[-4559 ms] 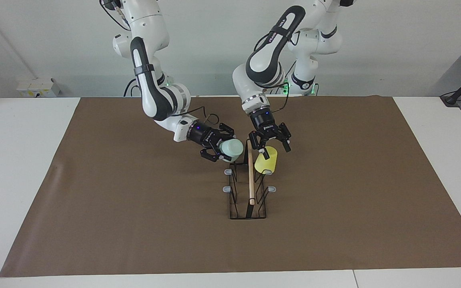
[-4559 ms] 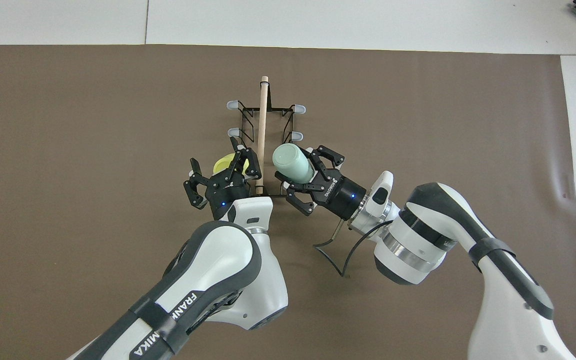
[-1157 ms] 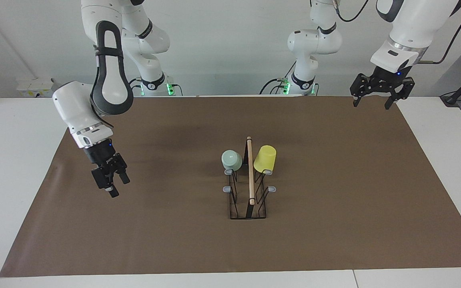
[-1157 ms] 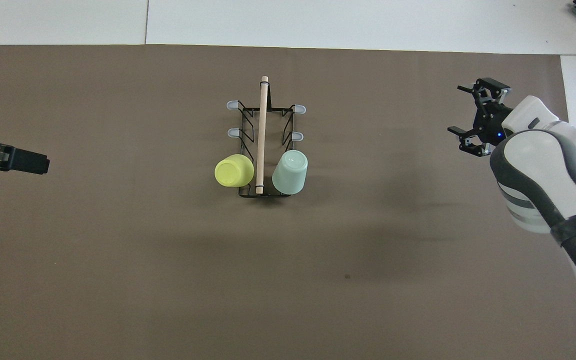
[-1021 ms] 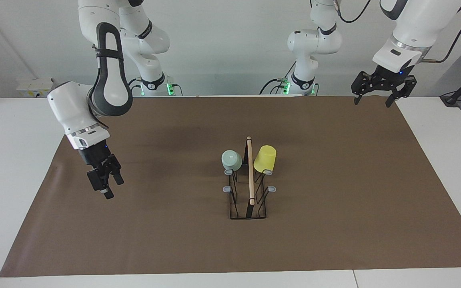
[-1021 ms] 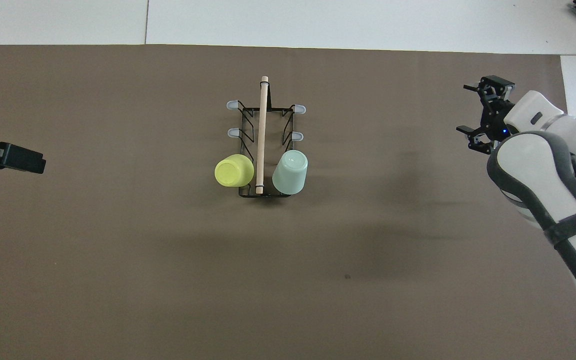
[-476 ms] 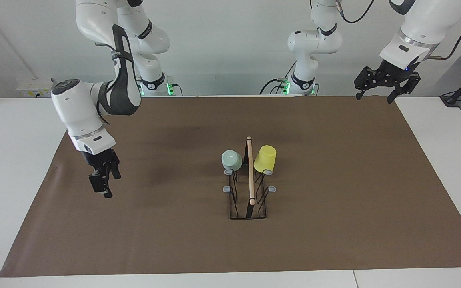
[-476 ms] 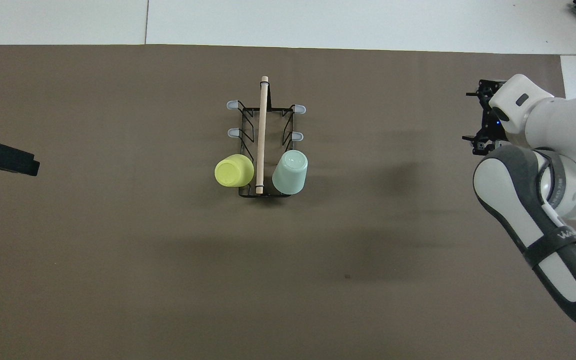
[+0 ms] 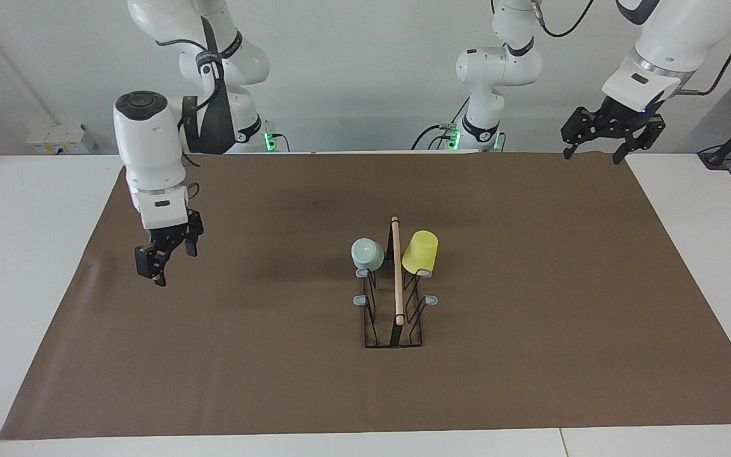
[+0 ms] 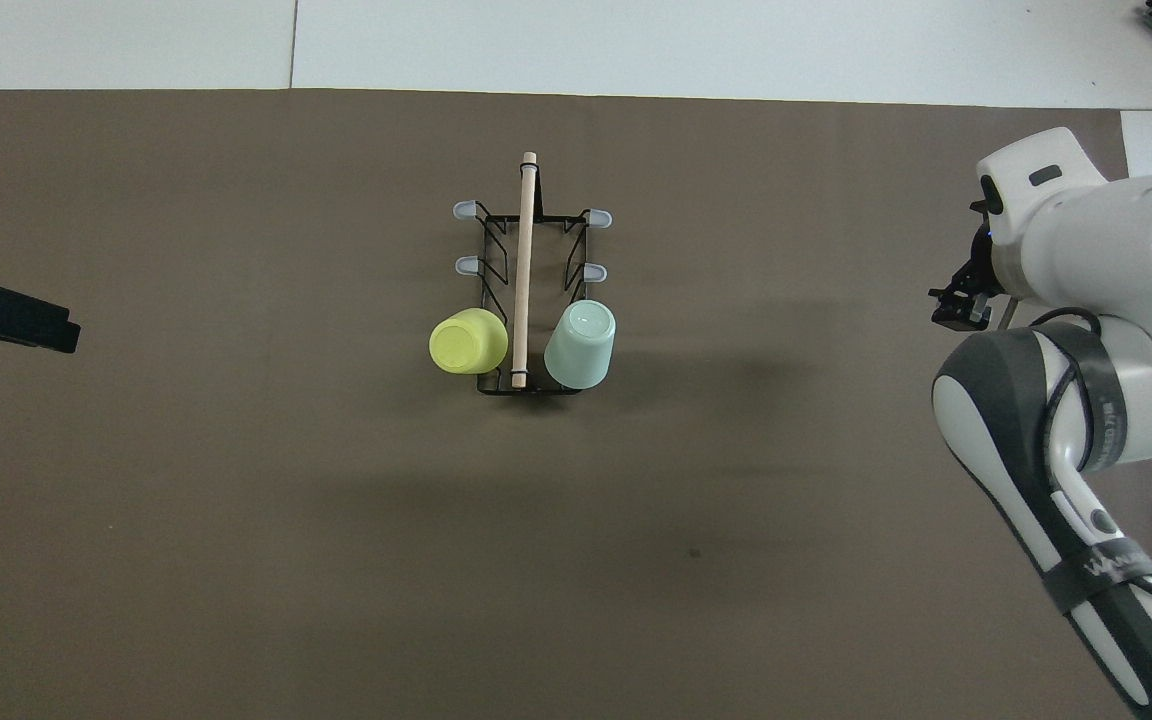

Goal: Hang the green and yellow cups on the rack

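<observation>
You have the pale green cup (image 9: 367, 253) and the yellow cup (image 9: 421, 251) both upturned on the black wire rack (image 9: 393, 317), apparently on the prongs nearest the robots, one either side of its wooden rod (image 9: 396, 270).

- We see a pale mint green tapered plastic cup (image 9: 367, 253) with a plain, unpatterned surface;
- we see a bright yellow tapered plastic cup (image 9: 421, 252), also plain;
- we see a black wire frame rack (image 9: 393, 330) carrying a light wooden rod (image 9: 396, 273) and grey-tipped prongs (image 9: 431, 299);
- we see a flat brown table mat (image 9: 530, 304) over a white tabletop (image 9: 16, 254);
- we see white robot arms with dark grey bands, ending in a black left gripper (image 9: 595, 152) and a black right gripper (image 9: 158, 263).
</observation>
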`<act>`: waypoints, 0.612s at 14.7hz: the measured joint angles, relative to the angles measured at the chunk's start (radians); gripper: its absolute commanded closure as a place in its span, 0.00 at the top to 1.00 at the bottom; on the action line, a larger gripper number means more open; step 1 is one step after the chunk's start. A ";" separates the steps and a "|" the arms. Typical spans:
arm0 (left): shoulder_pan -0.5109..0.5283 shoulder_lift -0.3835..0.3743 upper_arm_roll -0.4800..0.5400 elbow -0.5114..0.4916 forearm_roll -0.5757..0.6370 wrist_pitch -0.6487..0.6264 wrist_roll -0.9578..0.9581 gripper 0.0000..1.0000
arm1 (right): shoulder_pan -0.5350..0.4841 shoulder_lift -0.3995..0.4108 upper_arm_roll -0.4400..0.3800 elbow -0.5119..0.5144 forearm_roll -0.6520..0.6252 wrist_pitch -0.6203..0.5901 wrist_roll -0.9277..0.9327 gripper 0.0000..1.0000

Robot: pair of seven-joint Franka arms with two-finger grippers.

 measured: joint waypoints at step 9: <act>0.004 -0.001 0.000 -0.005 0.000 -0.011 -0.001 1.00 | 0.066 -0.139 0.005 0.055 -0.013 -0.319 0.770 1.00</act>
